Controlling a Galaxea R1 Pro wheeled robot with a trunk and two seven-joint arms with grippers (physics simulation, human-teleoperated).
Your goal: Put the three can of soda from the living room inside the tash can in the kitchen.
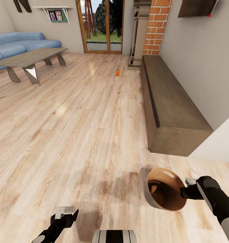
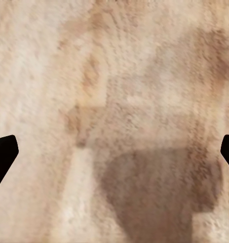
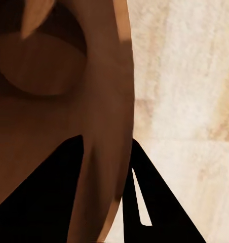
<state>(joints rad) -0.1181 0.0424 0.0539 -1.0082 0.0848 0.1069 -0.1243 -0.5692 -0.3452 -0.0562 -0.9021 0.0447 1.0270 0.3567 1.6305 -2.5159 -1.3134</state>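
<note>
Right fingers (image 3: 102, 192) are pinching the trash can (image 1: 165, 194) rim at 4 o'clock, left fingers (image 2: 114, 152) spread wide, empty. Orange soda can (image 1: 117, 72) sits on the floor at 12 o'clock. One-sided grip, so the bin could tilt or slip.

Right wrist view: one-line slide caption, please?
Black fingers pinch the glossy copper-brown bin's wall above the pale wood floor.

Light wood floor (image 1: 77, 128) runs back to a glass door (image 1: 102, 25) with greenery beyond. A blue sofa (image 1: 21, 42) and coffee table (image 1: 31, 57) sit left; a long dark cabinet (image 1: 172, 104) lines the grey right wall beside a brick fireplace (image 1: 156, 25).
</note>
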